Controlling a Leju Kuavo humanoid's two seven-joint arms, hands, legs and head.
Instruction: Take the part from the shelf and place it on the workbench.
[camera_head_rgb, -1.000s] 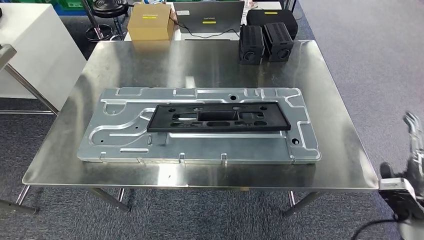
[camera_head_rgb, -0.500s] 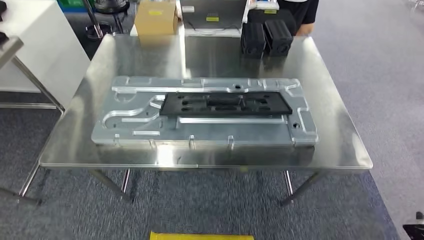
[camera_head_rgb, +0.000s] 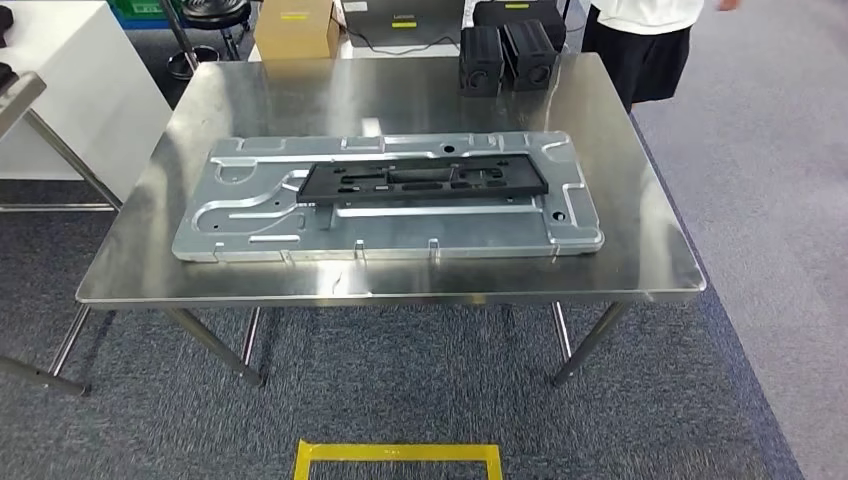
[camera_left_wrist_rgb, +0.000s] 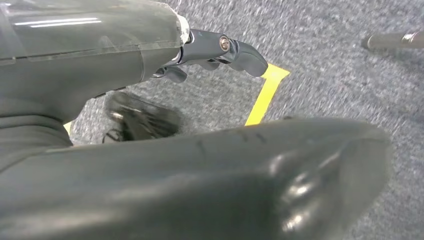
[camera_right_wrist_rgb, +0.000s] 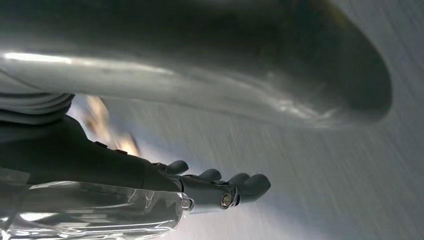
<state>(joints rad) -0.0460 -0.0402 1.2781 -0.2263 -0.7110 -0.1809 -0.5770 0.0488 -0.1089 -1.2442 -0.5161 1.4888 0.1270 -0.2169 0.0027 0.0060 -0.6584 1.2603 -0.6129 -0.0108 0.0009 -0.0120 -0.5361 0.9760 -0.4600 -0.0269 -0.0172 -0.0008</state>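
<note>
The black part (camera_head_rgb: 424, 182) lies on a silver panel (camera_head_rgb: 385, 200), mid-frame on the worktop (camera_head_rgb: 640, 250). Wrist views add the hands: left hand (camera_left_wrist_rgb: 215, 52) and right hand (camera_right_wrist_rgb: 220, 187) empty, fingers loosely extended over carpet.

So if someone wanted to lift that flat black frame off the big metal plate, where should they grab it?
Probably by its two short ends, one hand each, coming from above. The black frame is long, thin and lies flat on the metal plate, and a single middle grip would likely let it tip.
</note>
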